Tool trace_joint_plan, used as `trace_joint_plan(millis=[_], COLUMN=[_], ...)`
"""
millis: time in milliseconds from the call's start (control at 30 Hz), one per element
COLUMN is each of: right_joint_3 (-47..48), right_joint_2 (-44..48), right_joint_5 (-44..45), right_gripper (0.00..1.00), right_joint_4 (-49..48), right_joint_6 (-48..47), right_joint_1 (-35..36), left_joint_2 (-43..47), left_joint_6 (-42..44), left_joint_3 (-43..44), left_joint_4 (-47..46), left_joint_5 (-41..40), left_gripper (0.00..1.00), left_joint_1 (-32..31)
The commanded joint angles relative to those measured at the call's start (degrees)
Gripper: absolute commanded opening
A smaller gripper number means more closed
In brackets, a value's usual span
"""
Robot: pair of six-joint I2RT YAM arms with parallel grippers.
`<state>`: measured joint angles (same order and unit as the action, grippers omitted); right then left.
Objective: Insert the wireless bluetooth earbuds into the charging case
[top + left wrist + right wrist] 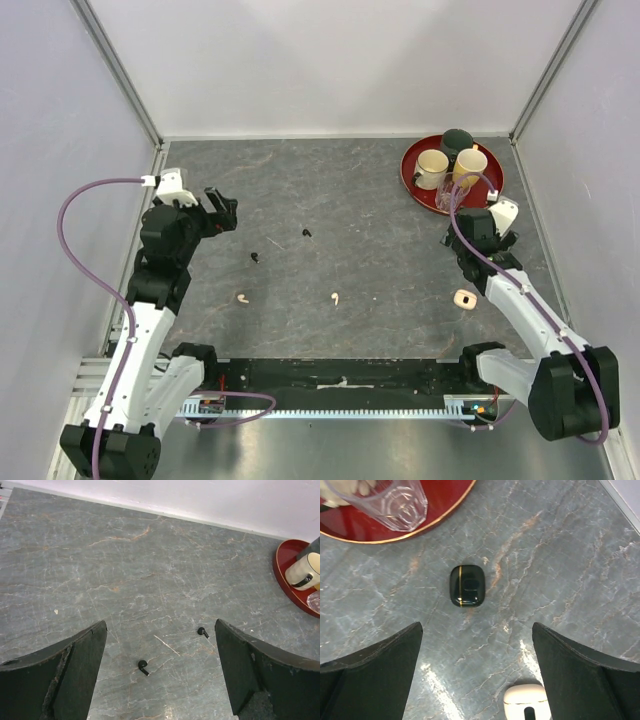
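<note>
Left gripper (161, 626): jaws spread wide and empty, hovering over bare table.
Right gripper (477, 629): jaws spread wide and empty, hanging over the two cases.
Black case (467, 586): flat on the table ahead of the right gripper, near the tray (445, 515). It looks closed. Its gold seam runs along its long axis, pointing away from the gripper.
White case (527, 705): nearer the right gripper, toward its right finger. The frame edge cuts it off, so the lid state cannot be told.
Near black bud (143, 667): seen between the left fingers, slightly toward the left one. The stem slants across the line that joins the fingers.
Far black bud (202, 631): just inside the right finger, apart from the first. Its stem slants much the same way.
Left white bud (241, 297): nearer the bases, on the left arm's side.
Right white bud (335, 298): about midway between the arms.
Nearer arm: left for both black buds, right for both cases, which lie well apart from the buds.
Assessment: no bud is in a case yet. A pick of the near black bud would likely need a wrist turn, so that the jaws close across the stem.
</note>
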<state>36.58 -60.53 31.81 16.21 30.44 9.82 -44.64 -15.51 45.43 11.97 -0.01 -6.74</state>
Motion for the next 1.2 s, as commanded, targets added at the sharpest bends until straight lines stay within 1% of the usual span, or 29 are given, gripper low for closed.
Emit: trace_joint_plan(millis=[0, 133, 200, 233, 267, 333, 400, 500, 633, 767, 900, 1000, 1100, 1167], right_joint_3=[5.08, 6.93, 5.62, 4.74, 5.17, 8.15, 10.08, 10.18, 10.62, 10.71, 10.53, 10.62, 11.06, 10.88], right_joint_2=[-2.57, -4.33, -2.93, -2.58, -3.18, -5.02, -8.27, -11.18, -14.69, -15.67, -17.07, -18.21, -19.09, -20.15], right_joint_5=[0.54, 0.27, -0.70, -2.61, -3.50, -2.90, -1.14, -0.96, -2.81, -4.83, -8.78, -11.50, -11.86, -11.60], right_gripper=[0.98, 0.98, 0.98, 0.98, 0.98, 0.98, 0.98, 0.98, 0.98, 0.97, 0.90, 0.88, 0.85, 0.82], right_joint_4=[2.60, 2.60, -2.30, -3.89, -4.34, -1.98, 0.84, 1.46, 1.28, 0.41, -0.30, -0.82, -1.44, -1.53], right_joint_6=[-0.64, 1.20, 0.94, 0.42, -1.59, -2.13, -2.13, -1.79, -0.73, -0.55, -0.90, 0.15, 0.67, 1.55], right_joint_1=[-1.30, -1.65, -1.74, -1.65, -1.74, -1.74, -1.91, -2.79, -4.20, -6.13, -9.03, -11.49, -12.55, -13.16], left_joint_2=[-0.36, 0.61, 1.48, 1.75, 2.01, 2.98, 3.51, 3.95, 3.60, 3.25, 3.33, 4.04, 3.95, 3.69], left_joint_6=[-2.16, 0.13, -2.85, -5.91, -6.98, -7.43, -7.43, -6.91, -5.77, -4.71, -4.71, -4.44, -4.71, -4.88], left_joint_3=[-0.17, -0.17, -0.25, -0.08, -0.08, -0.86, -1.22, -1.31, -2.28, -2.19, -2.36, -2.89, -3.07, -3.07], left_joint_4=[1.03, 2.18, 4.02, 6.90, 7.63, 7.55, 7.54, 6.93, 5.35, 4.82, 4.82, 4.56, 4.21, 3.85], left_joint_5=[-1.40, -0.43, -4.63, -6.47, -9.28, -9.66, -8.17, -4.39, -0.27, 2.73, 3.35, 2.83, 2.65, 3.79], left_gripper=[0.96, 0.96, 0.96, 0.96, 0.96, 0.99, 1.00, 1.00, 1.00, 1.00, 1.00, 0.99, 0.99, 0.98], left_joint_1=[0.06, 0.06, 0.15, 0.06, 0.06, 0.15, 0.06, 0.15, 0.06, 0.15, 0.15, 0.15, 0.24, 0.24])
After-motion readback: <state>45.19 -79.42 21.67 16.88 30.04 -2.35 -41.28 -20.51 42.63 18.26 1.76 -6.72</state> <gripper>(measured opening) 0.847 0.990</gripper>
